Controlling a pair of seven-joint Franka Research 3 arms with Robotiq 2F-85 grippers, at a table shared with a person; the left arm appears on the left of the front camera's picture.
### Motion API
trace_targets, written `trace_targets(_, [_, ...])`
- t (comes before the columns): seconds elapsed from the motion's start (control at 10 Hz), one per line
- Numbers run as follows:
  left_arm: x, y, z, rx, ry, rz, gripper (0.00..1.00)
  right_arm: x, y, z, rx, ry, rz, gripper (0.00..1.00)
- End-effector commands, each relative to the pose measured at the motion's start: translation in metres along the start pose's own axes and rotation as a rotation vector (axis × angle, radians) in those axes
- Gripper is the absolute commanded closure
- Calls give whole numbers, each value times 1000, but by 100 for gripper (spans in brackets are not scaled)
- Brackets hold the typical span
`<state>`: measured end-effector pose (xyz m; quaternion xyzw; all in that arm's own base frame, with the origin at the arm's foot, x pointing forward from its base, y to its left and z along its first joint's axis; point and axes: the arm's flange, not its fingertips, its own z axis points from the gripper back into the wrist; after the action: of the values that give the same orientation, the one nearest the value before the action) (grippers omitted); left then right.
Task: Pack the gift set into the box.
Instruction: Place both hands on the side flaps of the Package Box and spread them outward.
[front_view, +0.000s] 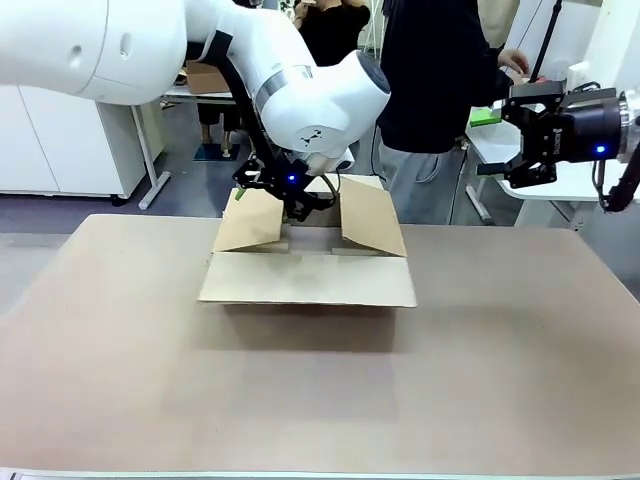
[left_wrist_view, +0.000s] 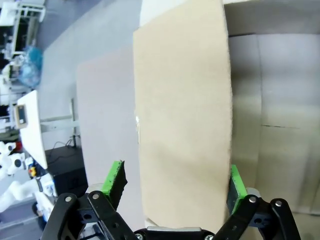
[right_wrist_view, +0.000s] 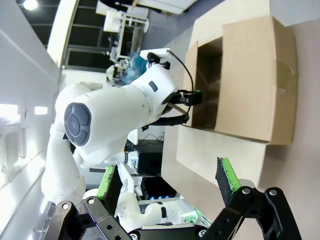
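The brown cardboard box (front_view: 310, 280) stands open at the table's far middle, its front flap lying flat and its side flaps folded inward. My left gripper (front_view: 290, 195) reaches down at the box's left flap. In the left wrist view that flap (left_wrist_view: 185, 100) fills the space between the spread green pads (left_wrist_view: 114, 177) of my left gripper (left_wrist_view: 174, 182), close to the right pad. My right gripper (front_view: 540, 140) hangs open in the air at the upper right, far from the box (right_wrist_view: 255, 75); nothing is between the fingers of the right gripper (right_wrist_view: 167, 180). The gift set is out of view.
A person (front_view: 430, 70) in dark clothes stands behind the box at the far side. The brown table top (front_view: 300, 400) spreads out in front of the box. A white side table (front_view: 560, 185) stands under my right gripper. My left arm (right_wrist_view: 125, 115) leans over the box.
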<state>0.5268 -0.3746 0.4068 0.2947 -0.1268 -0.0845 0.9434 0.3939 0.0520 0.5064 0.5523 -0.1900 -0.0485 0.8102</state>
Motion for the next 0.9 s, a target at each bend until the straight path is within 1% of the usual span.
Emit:
trace_targets(0.0, [-13,8,-1,65,2,37,0,2,1,-3,26,-7,-2,0])
trace_targets(0.4, [-12,35,21,48,-70,98,0,2,1,-3,26,-7,-2,0])
trace_targets(0.6, [-6,60,25,46,-90,150,0,2,1,-3,26,-7,-2,0])
trace_targets(0.7, [-3,73,22,-16,-90,151,0,2,1,-3,26,-7,-2,0])
trace_targets(0.8, [-1,85,17,-103,-82,125,0,2,1,-3,26,-7,-2,0])
